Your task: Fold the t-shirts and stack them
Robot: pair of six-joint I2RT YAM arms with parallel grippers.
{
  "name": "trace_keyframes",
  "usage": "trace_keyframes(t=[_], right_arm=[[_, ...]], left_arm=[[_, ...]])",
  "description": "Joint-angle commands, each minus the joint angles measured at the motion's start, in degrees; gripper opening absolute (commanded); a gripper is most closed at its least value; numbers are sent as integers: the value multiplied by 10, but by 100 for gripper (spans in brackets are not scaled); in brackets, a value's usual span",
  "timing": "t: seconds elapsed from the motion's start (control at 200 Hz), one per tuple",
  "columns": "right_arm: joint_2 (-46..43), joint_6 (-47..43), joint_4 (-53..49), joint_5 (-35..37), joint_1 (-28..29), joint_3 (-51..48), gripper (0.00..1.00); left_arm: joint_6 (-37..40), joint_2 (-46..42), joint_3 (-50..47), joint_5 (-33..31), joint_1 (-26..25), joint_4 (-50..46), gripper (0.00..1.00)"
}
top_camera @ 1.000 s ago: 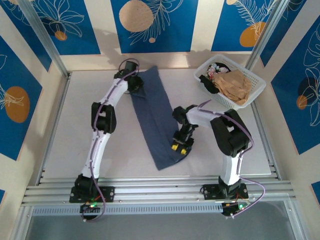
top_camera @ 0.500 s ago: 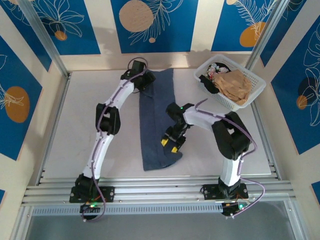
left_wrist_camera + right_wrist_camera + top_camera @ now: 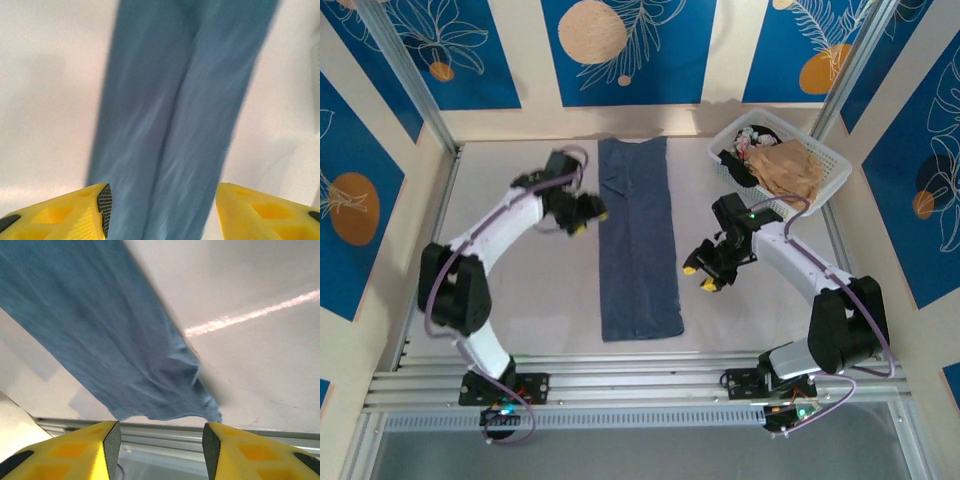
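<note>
Just let go of the slate-blue t-shirt [image 3: 638,240] on both sides. Had been gripping it a second ago while swinging it from a slant across the worktop [image 3: 550,300] into a straight line. Now pulled clear, with the left tool [image 3: 582,212] hovering just beside its left edge and the right tool [image 3: 702,277] a little apart from its right edge. Spread on both, seen from the wrists, yellow fingers [image 3: 60,217] parted with nothing pinched between them. Left lying flat as a long narrow strip, running from the far edge of the worktop toward the near one, square to its sides, near end slightly flared. Looks like the lengthwise folds done and the strip lined up; probably calls next for folding end over end. Waiting in the white basket [image 3: 830,190] at the far right: tan fabric [image 3: 790,170], likely another shirt, so stacking not yet begun.
</note>
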Motion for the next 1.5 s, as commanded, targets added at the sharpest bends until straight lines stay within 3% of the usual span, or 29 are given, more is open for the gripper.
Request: trace_keyframes(t=[0.0,0.15,0.41,0.815,1.08,1.185,1.375,1.495], right_arm=[[2,-74,3,-54,6,-34,50],[18,-82,33,-84,9,-79,51],[35,-85,38,-87,32,-88,51],[83,-59,51,-73,100,-91,48],[110,-10,89,-67,141,-104,42],[121,10,105,-61,158,-109,37],[129,30,111,-40,171,-105,11],[116,36,75,-39,189,-92,0]], left_arm=[[-41,-78,-121,73,-66,-1,63],[-145,-114,-217,84,-132,96,68],[-180,-58,-223,64,-197,150,64],[-159,-15,-204,35,-207,129,13],[-154,-31,-219,38,-207,119,6],[-152,-32,-223,40,-207,120,4],[-138,-44,-225,37,-207,114,0],[-120,-71,-232,43,-208,102,0]])
